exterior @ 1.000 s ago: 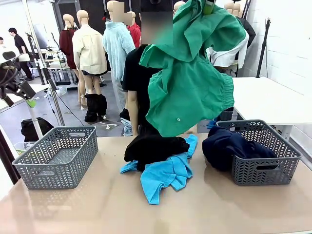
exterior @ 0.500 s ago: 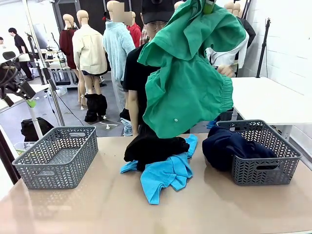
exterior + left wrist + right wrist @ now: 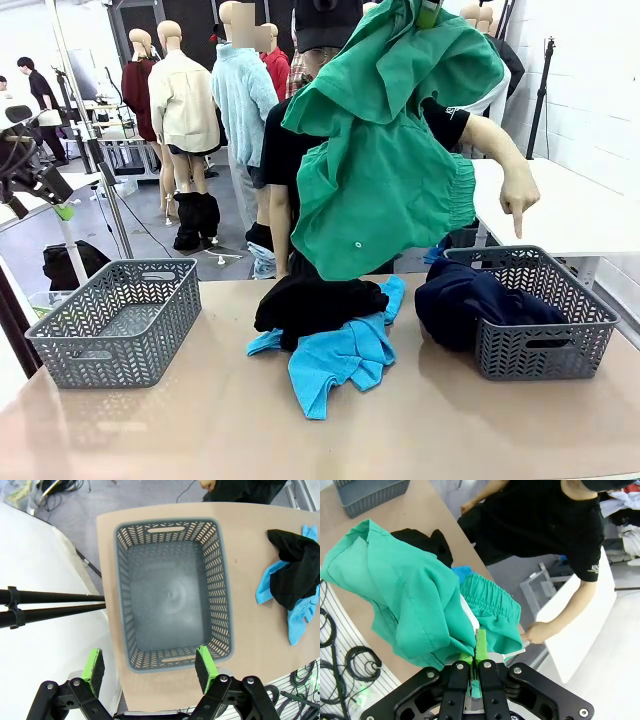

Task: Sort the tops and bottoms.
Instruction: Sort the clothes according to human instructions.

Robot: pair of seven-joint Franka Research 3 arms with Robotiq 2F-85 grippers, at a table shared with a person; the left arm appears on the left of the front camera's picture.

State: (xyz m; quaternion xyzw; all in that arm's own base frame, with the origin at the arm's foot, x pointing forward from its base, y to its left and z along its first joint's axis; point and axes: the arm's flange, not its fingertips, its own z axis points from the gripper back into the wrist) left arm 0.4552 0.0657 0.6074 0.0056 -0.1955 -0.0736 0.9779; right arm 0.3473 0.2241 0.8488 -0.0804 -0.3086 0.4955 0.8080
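Note:
My right gripper (image 3: 476, 652) is shut on the emerald green bottoms (image 3: 410, 600), which hang high over the table's middle in the front view (image 3: 385, 170). Below them, black bottoms (image 3: 318, 303) lie on top of the sky-blue top (image 3: 340, 358). Dark navy bottoms (image 3: 470, 300) drape over the rim of the right grey basket (image 3: 560, 350). The person's hand (image 3: 520, 200) points down at that basket. My left gripper (image 3: 150, 662) stands open, with nothing between its fingers, above the left grey basket (image 3: 122, 605), which holds nothing.
The person in a black shirt (image 3: 290, 160) stands at the table's far edge behind the hanging cloth. A white table (image 3: 560, 200) sits behind the right basket. Tripod legs (image 3: 50, 607) lie beside the left basket. Bare tabletop (image 3: 300, 440) runs along the near side.
The person's arm has come out from behind the green bottoms and now points down at the right basket. Neither gripper has moved.

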